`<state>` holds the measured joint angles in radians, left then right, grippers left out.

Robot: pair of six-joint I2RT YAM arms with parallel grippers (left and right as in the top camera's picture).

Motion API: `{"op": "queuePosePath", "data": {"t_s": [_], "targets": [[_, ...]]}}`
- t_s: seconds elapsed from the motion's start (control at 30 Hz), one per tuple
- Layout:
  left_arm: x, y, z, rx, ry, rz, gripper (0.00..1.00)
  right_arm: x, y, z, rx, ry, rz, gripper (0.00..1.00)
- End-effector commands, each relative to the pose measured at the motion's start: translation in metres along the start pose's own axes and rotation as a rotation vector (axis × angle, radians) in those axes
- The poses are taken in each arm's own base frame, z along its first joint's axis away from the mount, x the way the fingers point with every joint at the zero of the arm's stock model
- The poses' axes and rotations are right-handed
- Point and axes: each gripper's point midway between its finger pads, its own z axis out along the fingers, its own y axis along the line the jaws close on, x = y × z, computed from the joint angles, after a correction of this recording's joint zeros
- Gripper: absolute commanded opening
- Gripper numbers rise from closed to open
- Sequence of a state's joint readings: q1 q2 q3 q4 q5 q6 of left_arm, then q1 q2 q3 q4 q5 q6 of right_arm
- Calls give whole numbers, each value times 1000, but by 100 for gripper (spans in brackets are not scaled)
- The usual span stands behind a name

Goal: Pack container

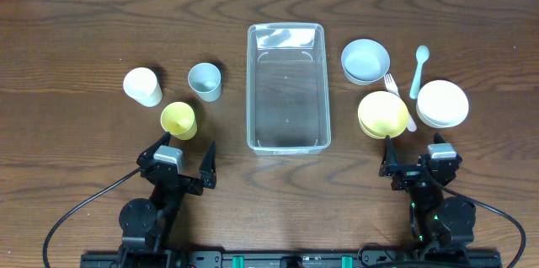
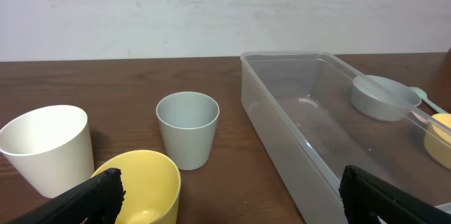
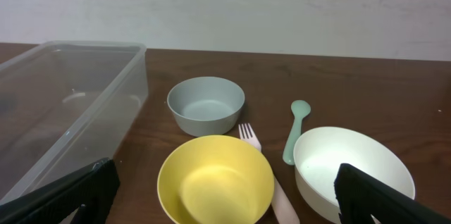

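Wooden table (image 1: 84, 15), pale wall (image 2: 211, 5), clear container (image 1: 286, 91)

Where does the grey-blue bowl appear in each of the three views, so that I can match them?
Overhead: grey-blue bowl at upper right, just right of the container.
Left wrist: grey-blue bowl at right, seen through the container's clear walls.
Right wrist: grey-blue bowl near the centre, behind the yellow bowl.
Shared landmark: the container, visible in all three views.
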<state>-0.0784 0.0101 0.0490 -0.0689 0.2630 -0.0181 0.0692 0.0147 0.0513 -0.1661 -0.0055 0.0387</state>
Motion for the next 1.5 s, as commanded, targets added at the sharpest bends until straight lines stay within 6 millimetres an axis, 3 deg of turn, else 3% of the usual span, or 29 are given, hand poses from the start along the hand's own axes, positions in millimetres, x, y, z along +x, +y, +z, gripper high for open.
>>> {"op": "queuePosePath", "data": {"t_s": [0.0, 1.03, 1.23, 1.33, 1.47], "targets": [[16, 2, 2, -1, 36, -2, 98, 0, -2, 0, 5, -4, -17, 99], [16, 2, 2, -1, 36, -2, 98, 0, -1, 0, 4, -5, -16, 99], [16, 2, 2, -1, 36, -2, 98, 0, 4, 0, -26, -4, 32, 99], [16, 2, 2, -1, 36, -2, 98, -5, 19, -1, -117, -21, 86, 99], [16, 2, 2, -1, 36, -2, 98, -17, 22, -5, -135, -34, 80, 99]]}}
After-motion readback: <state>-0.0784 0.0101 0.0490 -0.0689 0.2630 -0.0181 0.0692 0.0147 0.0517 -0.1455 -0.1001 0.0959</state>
